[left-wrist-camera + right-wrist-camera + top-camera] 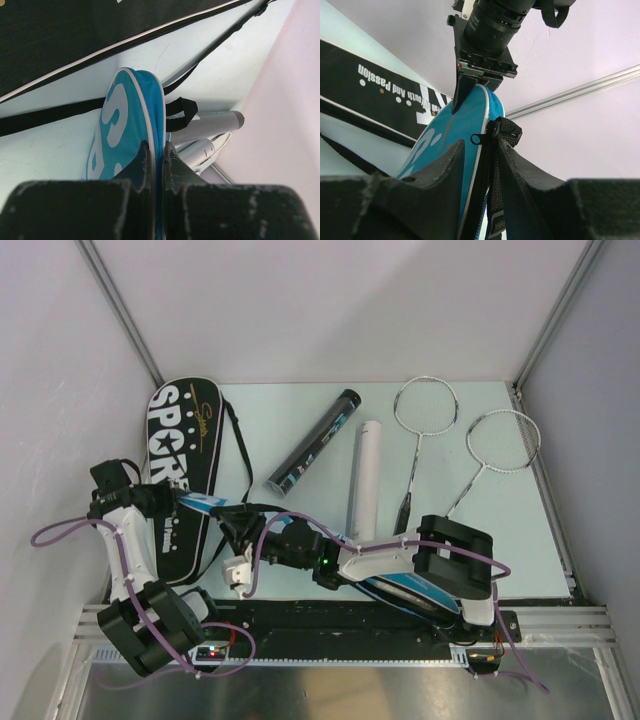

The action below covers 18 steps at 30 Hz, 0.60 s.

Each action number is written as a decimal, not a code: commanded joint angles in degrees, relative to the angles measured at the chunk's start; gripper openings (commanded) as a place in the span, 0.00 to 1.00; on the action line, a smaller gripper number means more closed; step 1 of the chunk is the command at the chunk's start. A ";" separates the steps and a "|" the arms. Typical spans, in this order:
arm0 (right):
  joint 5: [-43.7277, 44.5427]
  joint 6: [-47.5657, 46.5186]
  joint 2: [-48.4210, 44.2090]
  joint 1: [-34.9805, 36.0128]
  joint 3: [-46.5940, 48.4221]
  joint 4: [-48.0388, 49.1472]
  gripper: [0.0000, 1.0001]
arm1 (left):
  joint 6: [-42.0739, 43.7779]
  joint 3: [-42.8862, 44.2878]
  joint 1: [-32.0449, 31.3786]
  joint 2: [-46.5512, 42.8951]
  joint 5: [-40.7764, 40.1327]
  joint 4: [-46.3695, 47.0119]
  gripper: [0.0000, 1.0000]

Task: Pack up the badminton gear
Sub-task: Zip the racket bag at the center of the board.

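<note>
The left gripper (156, 159) is clenched tight on the thin rim of the blue cover (125, 120) — the rim sits right between its two fingers, and the cover's round end sticks out past the fingertips. The right gripper (479, 150) meets the same rim from the other side. The rim and a black strap (507, 131) run up between its fingers, and the left gripper shows just beyond its fingertips. The right fingers do not squeeze the rim yet but only stand around it.

The black cover (185, 440) lies flat just beyond the left fingers. The black tube (312, 445), the white tube (365, 475) and the rackets (425, 405) lie well apart from both grippers, not packed yet.

The step looks like opening the blue cover so a racket can go in. A few things could go wrong here. If the right fingers close on the strap and not on the zip, the cover will stay shut. If the right arm tugs hard, the smooth rim could slip out of the left fingers — then the floppy cover would drop flat. The strap could also loop over a finger and drag the whole cover along.
</note>
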 commanded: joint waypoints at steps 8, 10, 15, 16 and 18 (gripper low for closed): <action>-0.79 -0.38 1.40 -0.34 3.77 4.61 0.18 | -1.20 -0.96 0.07 -0.42 2.78 -1.93 0.00; -1.04 -0.28 1.37 -0.37 3.75 4.55 0.15 | -1.11 -0.86 0.02 -0.40 2.84 -1.96 0.00; -2.10 0.03 1.15 -0.62 3.34 4.57 0.26 | -0.83 -0.64 0.02 -0.26 2.86 -1.93 0.00; -2.55 -0.05 1.08 -0.63 3.03 4.65 0.27 | -0.86 -0.63 0.04 -0.31 3.01 -1.95 0.00; -3.37 -0.38 0.96 -0.66 2.27 4.23 0.28 | -1.00 -0.60 0.02 -0.26 3.76 -1.92 0.00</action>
